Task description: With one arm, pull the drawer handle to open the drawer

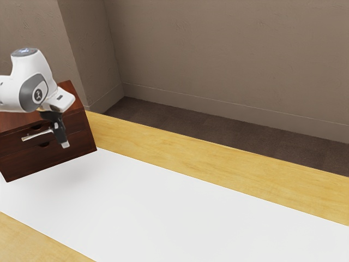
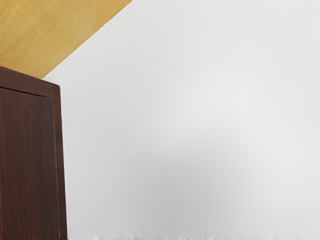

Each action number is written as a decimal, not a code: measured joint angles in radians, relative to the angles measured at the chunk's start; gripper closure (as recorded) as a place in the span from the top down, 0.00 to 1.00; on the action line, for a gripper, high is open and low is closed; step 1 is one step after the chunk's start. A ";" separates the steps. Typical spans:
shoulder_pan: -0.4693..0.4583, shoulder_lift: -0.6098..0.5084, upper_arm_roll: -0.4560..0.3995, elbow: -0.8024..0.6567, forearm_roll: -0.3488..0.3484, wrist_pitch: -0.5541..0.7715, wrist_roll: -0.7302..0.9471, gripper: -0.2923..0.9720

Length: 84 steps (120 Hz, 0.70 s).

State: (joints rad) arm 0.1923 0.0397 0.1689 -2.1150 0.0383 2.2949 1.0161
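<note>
One stiff, slick-looking silver handle (image 1: 37,136) across the dark wooden drawer cabinet's (image 1: 38,158) front, its end right at the black gripper's (image 1: 61,139) jaws (open or shut, cannot tell); probably slides lightly, best clamped mid-bar and drawn straight.

My white arm (image 1: 28,82) and black gripper (image 1: 60,135).
Rounded white shells, grey joint disc with a small mark, bluish top cap.
</note>
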 joint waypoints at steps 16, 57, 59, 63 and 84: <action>0.000 -0.013 0.014 -0.014 0.000 0.006 -0.002 0.77; 0.004 -0.030 0.076 -0.043 0.006 0.011 0.002 0.77; 0.007 -0.030 0.077 -0.041 0.010 0.012 0.003 0.77; 0.013 -0.030 0.077 -0.040 0.017 0.015 0.004 0.77; 0.044 -0.023 0.082 -0.047 0.054 0.066 0.009 0.77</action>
State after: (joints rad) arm 0.2361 0.0170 0.2507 -2.1623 0.0919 2.3608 1.0250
